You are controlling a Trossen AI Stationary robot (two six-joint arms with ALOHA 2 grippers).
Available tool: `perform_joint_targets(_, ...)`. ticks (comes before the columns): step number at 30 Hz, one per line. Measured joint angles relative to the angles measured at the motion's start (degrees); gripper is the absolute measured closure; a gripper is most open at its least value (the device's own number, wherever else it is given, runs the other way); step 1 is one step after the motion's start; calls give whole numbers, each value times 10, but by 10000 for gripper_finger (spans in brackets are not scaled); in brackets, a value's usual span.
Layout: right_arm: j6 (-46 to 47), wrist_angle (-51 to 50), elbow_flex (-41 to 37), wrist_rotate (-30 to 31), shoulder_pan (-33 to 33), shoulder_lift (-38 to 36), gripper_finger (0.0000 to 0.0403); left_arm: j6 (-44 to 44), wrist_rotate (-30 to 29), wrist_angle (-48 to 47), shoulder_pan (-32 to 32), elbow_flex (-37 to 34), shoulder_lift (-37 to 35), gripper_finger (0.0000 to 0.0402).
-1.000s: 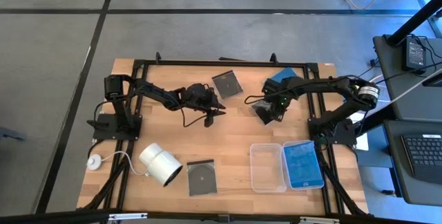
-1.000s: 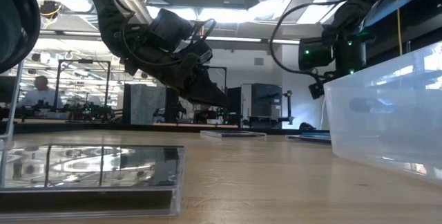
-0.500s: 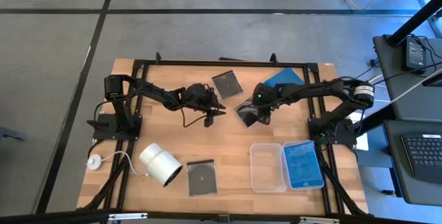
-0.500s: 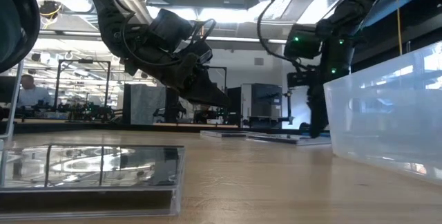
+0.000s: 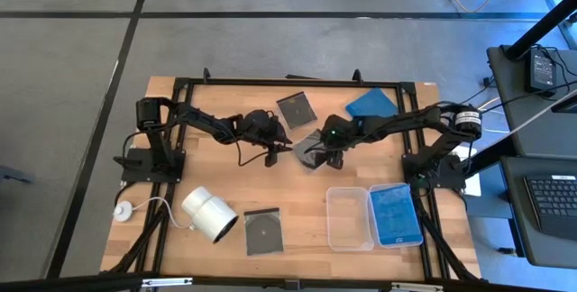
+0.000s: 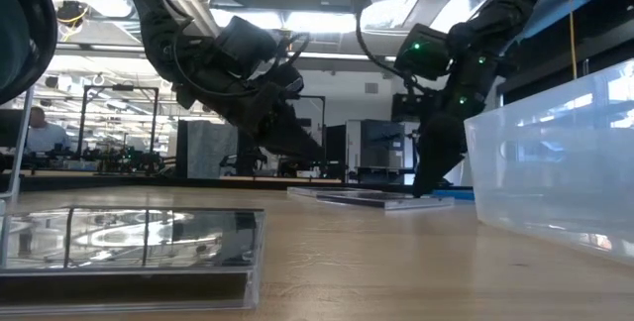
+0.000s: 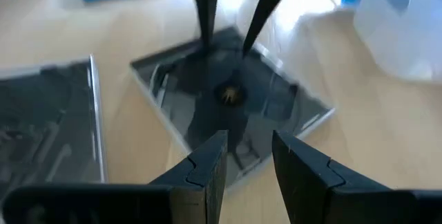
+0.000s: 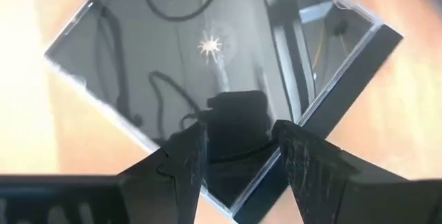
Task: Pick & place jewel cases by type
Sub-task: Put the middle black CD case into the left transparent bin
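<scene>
Two grippers meet over one dark grey jewel case [image 5: 306, 151] at mid-table; the case lies flat on the wood table [image 5: 216, 175], turned corner-on like a diamond, directly between them. The right gripper [image 5: 323, 153] stands straight over it, pointing steeply down, its fingers [image 6: 428, 167] parted and reaching to the case's top; whether they pinch an edge or merely press on it cannot be told. The left gripper [image 5: 283, 146] sits just beside the case's near corner, angled down toward it, fingers [image 7: 207, 165] partly open and empty.

By this picture the right arm is the nearer, already touching or all but touching; the left would have to slide in low along the case's diagonal to catch a corner. The likely job in hand is shifting or passing this grey case toward its own kind.

Elsewhere: a second grey case [image 5: 297, 108] at the far edge, a third [image 5: 261, 232] near the front beside the white cylinder [image 5: 210, 214]; one blue case [image 5: 370, 103] far right; another blue case [image 5: 395, 214] in the right-hand tray, the clear tray [image 5: 349, 219] beside it empty.
</scene>
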Motion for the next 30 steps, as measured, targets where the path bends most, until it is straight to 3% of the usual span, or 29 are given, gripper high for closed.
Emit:
perform_joint_targets(4,5,-13,11,-7,9,-28,218,30,0,-29,0,0,0,288)
perform_joint_targets(13,-35,-72,29,-3,19,-109,218,5,0,-32,0,0,0,288)
perform_joint_targets(22,-62,-48,-46,-4,18,-168,218,12,0,-32,0,0,0,285)
perform_joint_targets(30,-5,61,-128,-4,13,-174,218,10,-4,-32,-3,0,0,209)
